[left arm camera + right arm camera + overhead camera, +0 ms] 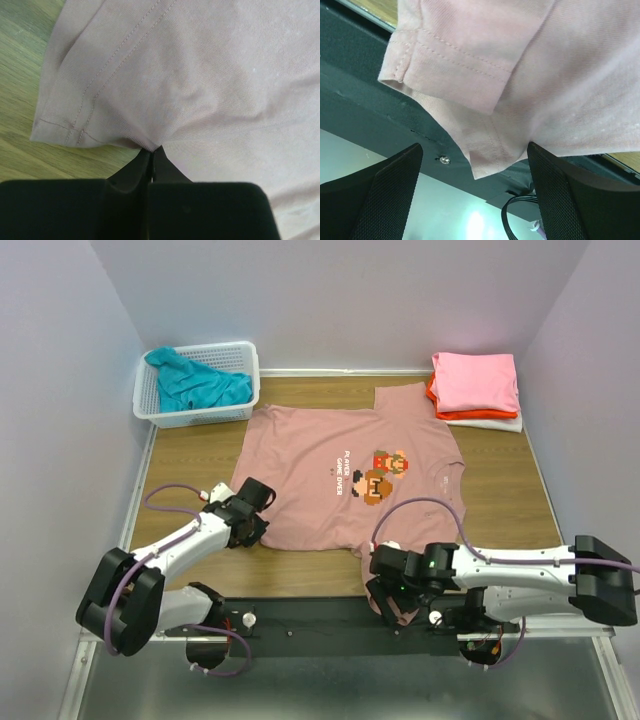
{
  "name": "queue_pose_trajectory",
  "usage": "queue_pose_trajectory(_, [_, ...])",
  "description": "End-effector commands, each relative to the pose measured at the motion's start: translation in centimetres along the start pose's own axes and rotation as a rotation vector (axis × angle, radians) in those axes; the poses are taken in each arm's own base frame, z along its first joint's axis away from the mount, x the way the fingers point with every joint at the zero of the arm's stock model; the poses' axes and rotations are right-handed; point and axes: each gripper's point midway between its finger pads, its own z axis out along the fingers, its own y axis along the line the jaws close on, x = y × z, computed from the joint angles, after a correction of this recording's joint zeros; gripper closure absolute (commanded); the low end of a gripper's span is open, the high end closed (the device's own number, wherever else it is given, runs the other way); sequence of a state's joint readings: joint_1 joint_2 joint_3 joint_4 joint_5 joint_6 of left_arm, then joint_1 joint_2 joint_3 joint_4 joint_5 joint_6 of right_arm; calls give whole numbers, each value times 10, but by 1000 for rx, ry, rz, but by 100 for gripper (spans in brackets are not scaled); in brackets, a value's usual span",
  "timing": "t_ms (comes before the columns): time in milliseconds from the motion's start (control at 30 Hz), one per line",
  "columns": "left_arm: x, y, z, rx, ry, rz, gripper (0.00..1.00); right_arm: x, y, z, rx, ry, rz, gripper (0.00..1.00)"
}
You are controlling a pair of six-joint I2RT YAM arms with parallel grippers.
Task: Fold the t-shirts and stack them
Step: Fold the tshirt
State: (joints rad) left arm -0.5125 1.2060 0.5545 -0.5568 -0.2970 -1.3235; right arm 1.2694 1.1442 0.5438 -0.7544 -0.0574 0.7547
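The dusty-pink cotton t-shirt with pixel game figures (320, 470) lies spread flat in the middle of the wooden table (190, 455). Its collar points right and one sleeve (470, 75) droops over the black front rail (300, 615).

The left gripper (152, 155) is pinched tight on the cloth just inside the stitched hem corner (65, 125), and the fabric puckers into its jaws. The right gripper (475, 147) stands wide, its fingers either side of the hanging sleeve and gripping nothing yet.

To fold this well, I'd say the right should close high on the sleeve seam, taking both layers rather than the loose tip. Then both arms should lift together and carry the near edge over evenly, so the fold line runs straight.

As for the surroundings, the white plastic lattice basket (160, 410) sits far left with a teal shirt (195, 385) bunched inside, well clear. The folded stack of bright pink shirt (475, 380) on orange shirt (432, 395) on white shirt (500, 423) just touches the far sleeve, so a wide sweep could nudge it. The rail edge may also snag the dangling sleeve.
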Motion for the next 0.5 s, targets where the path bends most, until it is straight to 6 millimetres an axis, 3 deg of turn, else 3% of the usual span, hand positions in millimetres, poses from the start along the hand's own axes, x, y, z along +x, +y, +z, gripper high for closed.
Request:
queue_pose_trajectory(0, [6,14,1,-31,17,31,100,-1,11,5,-15,8,-42,11])
queue_pose_trajectory(133, [6,14,1,-25,19,41,100,5,4,12,40,30,-36,22])
queue_pose_trajectory(233, [5,13,0,-19,15,43,100,8,-4,14,96,43,-8,40])
queue_pose_trajectory(267, [5,13,-1,-13,15,41,100,5,-8,13,123,24,6,56])
queue_pose_trajectory(367, [3,12,-2,-7,9,42,100,4,-17,8,173,10,30,81])
queue_pose_trajectory(433, [2,10,-4,-4,4,42,100,1,-19,4,191,-13,46,86])
queue_pose_trajectory(467, [0,11,-5,-10,-1,44,100,-5,-20,1,204,-44,60,99])
